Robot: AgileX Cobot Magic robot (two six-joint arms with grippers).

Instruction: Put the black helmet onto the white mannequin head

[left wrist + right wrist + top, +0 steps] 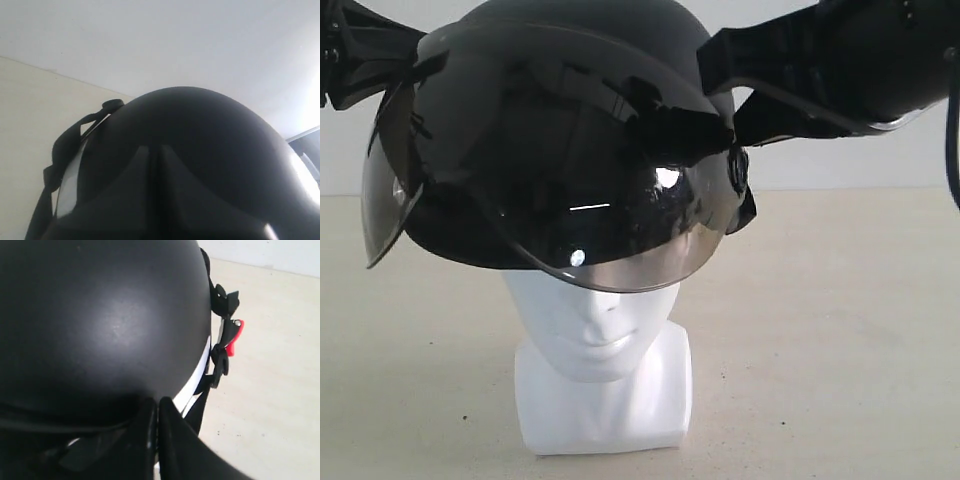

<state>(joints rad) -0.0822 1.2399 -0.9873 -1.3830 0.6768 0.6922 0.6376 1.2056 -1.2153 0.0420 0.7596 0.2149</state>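
Before white wall (840,165), beige table (840,380) bears mannequin head (600,330).

The black helmet (560,150), its crown cut off by the exterior view's top edge, hid the white mannequin head (605,335) from apparently the eyes upward.

The matte black helmet (550,110) is over the crown of the white mannequin head (605,330) at the scene's middle, hiding it down to the eyes; whether it is fully seated cannot be told. Its smoky curved visor (620,240) faces near. The glossy head stands upright on its squarish base on the pale surface (840,380).
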